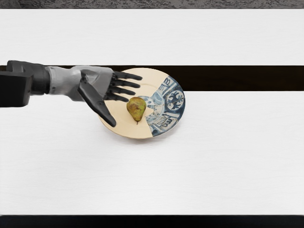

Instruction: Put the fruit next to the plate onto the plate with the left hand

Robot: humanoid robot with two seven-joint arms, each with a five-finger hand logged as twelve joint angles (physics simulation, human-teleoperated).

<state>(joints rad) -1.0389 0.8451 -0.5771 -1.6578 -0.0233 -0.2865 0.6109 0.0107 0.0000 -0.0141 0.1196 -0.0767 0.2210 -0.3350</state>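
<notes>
A yellow-green pear lies on the round plate, near its middle. The plate is cream on its left half and blue-and-white patterned on its right. My left hand reaches in from the left edge and hovers over the plate's left rim, just left of the pear. Its fingers are spread and straight, the thumb pointing down toward the front, and nothing is held between them. A small gap separates the fingertips from the pear. The right arm does not show.
The plate sits on a white table. A dark gap runs across behind the plate, with another white surface beyond it.
</notes>
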